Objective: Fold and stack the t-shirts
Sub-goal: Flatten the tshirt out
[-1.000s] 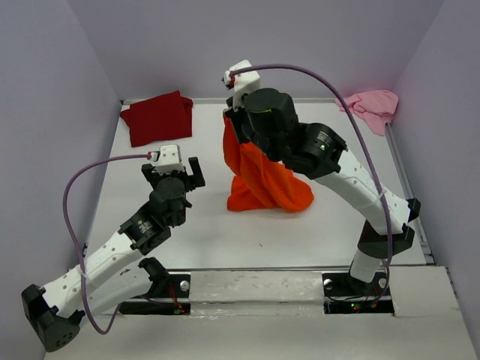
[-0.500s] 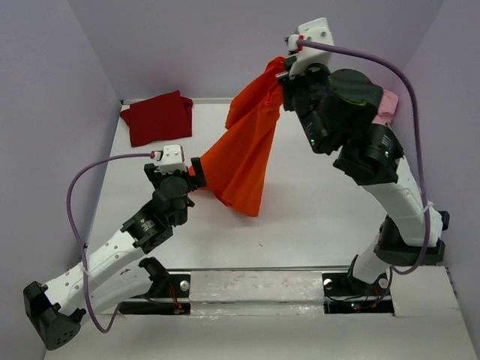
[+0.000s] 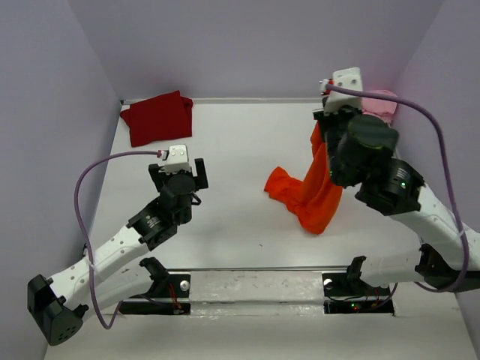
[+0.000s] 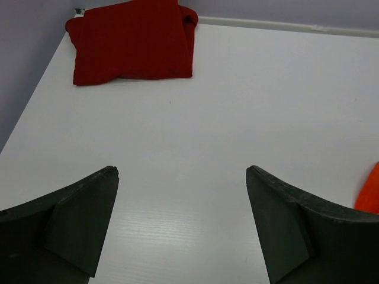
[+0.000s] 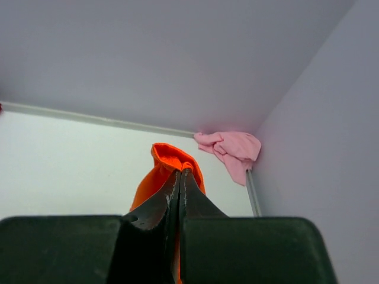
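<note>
Top view: the right pincer is clamped on a bunched edge of the orange t-shirt. The cloth hangs below it, and its lower end lies crumpled on the table, trailing off to the pincer's left. I judge the step to be opening this shirt out flat before any fold. The next move calls for a second hold on a free corner, or a slow lowering drag that lays the cloth smooth. The left pincer stands with its jaws wide and empty, well apart from the orange cloth. The dark red t-shirt lies folded far beyond it, in the far-left corner. The pink t-shirt lies crumpled just behind the right pincer, against the right wall. The bare stretch between the two pincers is the best room for spreading. The right wall is close to that arm (little room to swing outward).

Left wrist: nothing sits between the spread fingers. The dark red shirt is ahead and to the left, near the table's far edge. A sliver of orange shows beyond the right finger, with bare white surface in between.

Right wrist: the fingers press together on orange cloth, which bulges past their tips. The pink shirt lies ahead and to the right, in the corner by the table's side rim.
</note>
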Available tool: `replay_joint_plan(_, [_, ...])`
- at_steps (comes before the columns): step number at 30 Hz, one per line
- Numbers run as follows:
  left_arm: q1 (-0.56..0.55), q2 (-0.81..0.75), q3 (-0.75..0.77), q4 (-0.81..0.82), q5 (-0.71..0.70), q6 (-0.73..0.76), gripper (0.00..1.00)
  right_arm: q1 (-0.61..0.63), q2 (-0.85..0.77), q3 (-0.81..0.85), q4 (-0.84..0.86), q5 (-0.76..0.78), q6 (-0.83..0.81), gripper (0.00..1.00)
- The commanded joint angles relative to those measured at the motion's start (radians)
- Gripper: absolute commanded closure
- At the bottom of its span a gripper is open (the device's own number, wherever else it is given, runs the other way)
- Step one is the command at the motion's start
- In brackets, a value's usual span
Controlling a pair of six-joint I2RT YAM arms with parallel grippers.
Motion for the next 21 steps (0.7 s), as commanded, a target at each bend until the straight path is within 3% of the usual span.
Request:
replay_joint_plan(1, [0.006, -0.042, 0.014, 0.033, -0.056, -0.011, 0.01, 0.002, 0.048, -0.048, 0.043, 0.002, 0.033, 1.0])
replay_joint_plan(4, [0.007, -0.042, 0.017, 0.027, -0.091, -0.011, 0.01, 0.002, 0.141, -0.039, 0.02, -0.063, 0.076, 1.0])
replay_joint_plan(8, [0.009, -0.056, 0.02, -0.006, -0.172, -0.025, 0.01, 0.002, 0.299, 0.038, -0.104, -0.259, 0.246, 1.0])
replay_joint_plan(11, [0.011, -0.079, 0.023, -0.03, -0.261, -0.048, 0.01, 0.022, 0.446, 0.168, -0.129, -0.408, 0.327, 1.0])
replay_joint_plan(15, [0.024, -0.12, 0.025, -0.059, -0.361, -0.083, 0.01, 0.14, 0.691, 0.531, -0.194, -0.394, 0.224, 1.0])
replay_joint_plan(16, [0.026, -0.134, 0.025, -0.067, -0.38, -0.089, 0.01, 0.159, 0.792, 0.739, -0.211, -0.393, 0.197, 1.0])
replay_joint_plan(17, [0.029, -0.14, 0.02, -0.067, -0.383, -0.092, 0.01, 0.176, 0.836, 0.836, -0.228, -0.371, 0.129, 1.0])
replay_joint_plan(21, [0.035, -0.145, 0.019, -0.058, -0.38, -0.089, 0.01, 0.2, 0.763, 0.837, -0.1, -0.344, 0.081, 1.0])
